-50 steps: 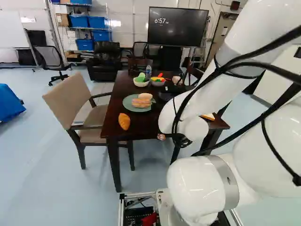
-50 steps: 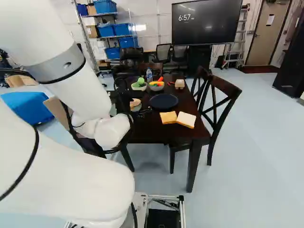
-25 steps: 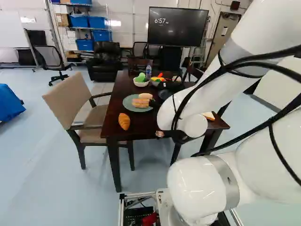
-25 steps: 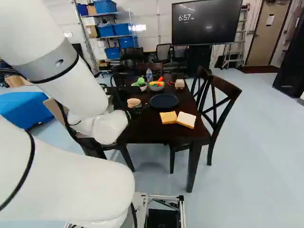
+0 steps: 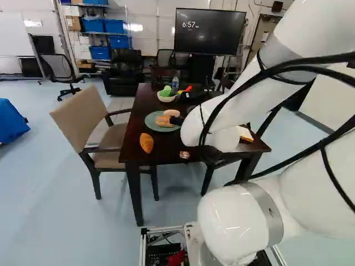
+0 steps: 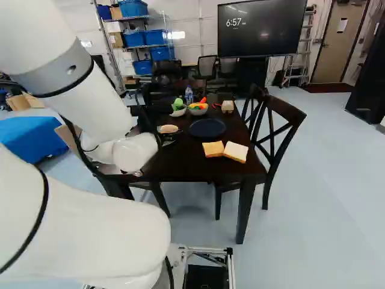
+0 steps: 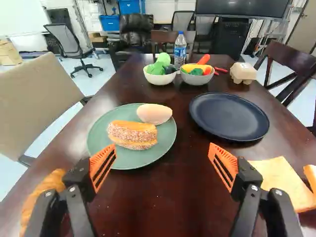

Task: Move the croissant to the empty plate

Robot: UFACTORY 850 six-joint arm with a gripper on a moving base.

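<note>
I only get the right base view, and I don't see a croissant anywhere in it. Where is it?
Observer: The left base view shows the croissant lying on the table, near the edge beside the beige chair.
Operator: Okay. And is that metal hand thing holding anything?
Observer: No. The wrist view shows it open, with nothing gripped.
Operator: I see a pale bun. What's next to it?
Observer: A sugary-looking filled roll, sharing the green plate with it.
</note>
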